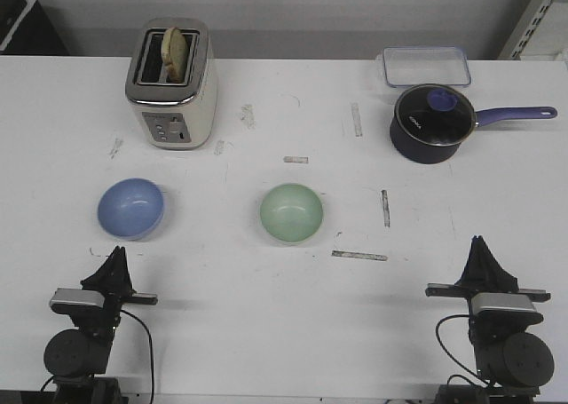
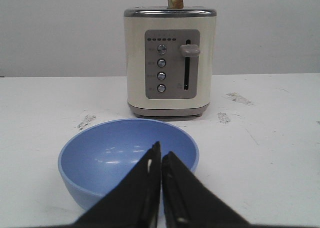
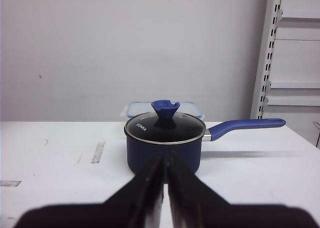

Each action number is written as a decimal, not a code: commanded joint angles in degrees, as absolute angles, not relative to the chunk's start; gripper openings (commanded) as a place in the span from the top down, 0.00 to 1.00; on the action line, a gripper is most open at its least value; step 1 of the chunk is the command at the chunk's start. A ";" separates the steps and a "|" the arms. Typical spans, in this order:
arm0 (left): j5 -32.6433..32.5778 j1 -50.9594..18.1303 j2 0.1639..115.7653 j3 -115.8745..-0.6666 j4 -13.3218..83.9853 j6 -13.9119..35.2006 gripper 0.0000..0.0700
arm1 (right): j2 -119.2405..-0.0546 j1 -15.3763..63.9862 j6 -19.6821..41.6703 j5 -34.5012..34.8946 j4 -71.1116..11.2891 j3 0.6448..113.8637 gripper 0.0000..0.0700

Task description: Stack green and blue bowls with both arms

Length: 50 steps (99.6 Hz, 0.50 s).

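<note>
Both arms sit at the near table edge, neither touching a bowl. Left gripper (image 1: 116, 253): jaws pressed together to a thin slit in the left wrist view, holding nothing, aimed at the blue bowl (image 1: 131, 208), which lies just beyond its tips. Right gripper (image 1: 480, 244): jaws likewise all but closed and empty, pointing toward the navy saucepan (image 1: 432, 124) far across the table, not toward a bowl. Green bowl (image 1: 291, 212) stands upright near table centre, between the arms, apart from the blue bowl and level with it in depth. Both bowls are empty, mouths up. Judgement: glossy surface suggests a hard, stiff, fairly light bowl, likely slippery under the pads and prone to skidding on the white table (image 1: 266, 315) if nudged from the side; may chip if dropped. Best hold is probably across the rim, one jaw inside the wall and one outside, so each claw must first open. Farther back: toaster (image 1: 172, 84) behind the blue bowl, clear lidded container (image 1: 426, 67) behind the saucepan, both well clear of the work.
</note>
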<state>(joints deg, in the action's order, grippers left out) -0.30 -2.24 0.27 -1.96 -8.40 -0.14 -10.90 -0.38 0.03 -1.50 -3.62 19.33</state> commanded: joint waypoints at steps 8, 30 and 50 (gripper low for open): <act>-0.58 -2.15 0.19 -0.71 -9.08 -0.47 1.00 | -10.83 -0.30 0.62 -1.50 -3.03 19.16 0.99; -0.56 -2.15 0.19 -0.71 -9.10 -0.47 1.00 | -10.83 -0.30 0.62 -1.50 -3.03 19.16 0.99; -0.69 -2.15 0.19 -1.63 -9.17 1.15 1.00 | -10.83 -0.27 0.62 -1.50 -3.03 19.16 0.99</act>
<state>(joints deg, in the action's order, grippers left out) -0.32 -2.24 0.27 -1.98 -8.43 0.03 -10.90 -0.38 0.03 -1.50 -3.62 19.33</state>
